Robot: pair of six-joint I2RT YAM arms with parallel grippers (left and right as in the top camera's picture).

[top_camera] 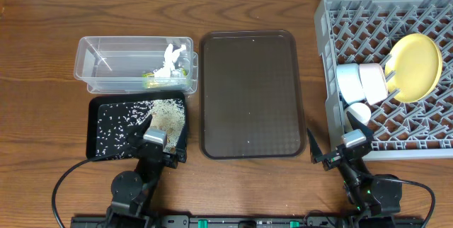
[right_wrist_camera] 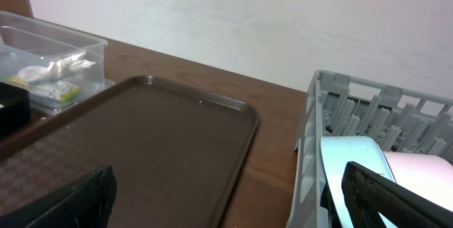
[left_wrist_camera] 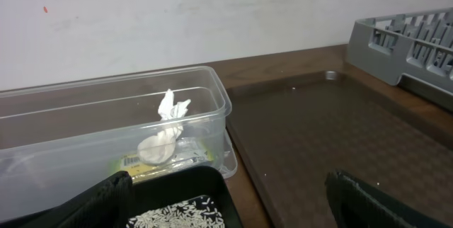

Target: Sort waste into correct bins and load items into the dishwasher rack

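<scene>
**Q:** What are the grippers holding?

**A:** Nothing. I am seeing the left gripper (top_camera: 164, 130) and right gripper (top_camera: 331, 133) gaping wide. Crumpled paper (top_camera: 170, 57) is lying in the clear tub (top_camera: 92, 58), grains (top_camera: 168, 115) in the black tray (top_camera: 95, 150), and the yellow plate (top_camera: 414, 69) is standing in the rack (top_camera: 340, 15).

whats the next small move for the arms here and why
Probably just keeping both arms at rest. Paper and wrapper lie in the tub, rice in the black tray, and the plate, blue bowl and white bowl stand in the rack. The brown tray is bare. Left gripper and right gripper are open, holding nothing. I can't make out the chopsticks.
</scene>
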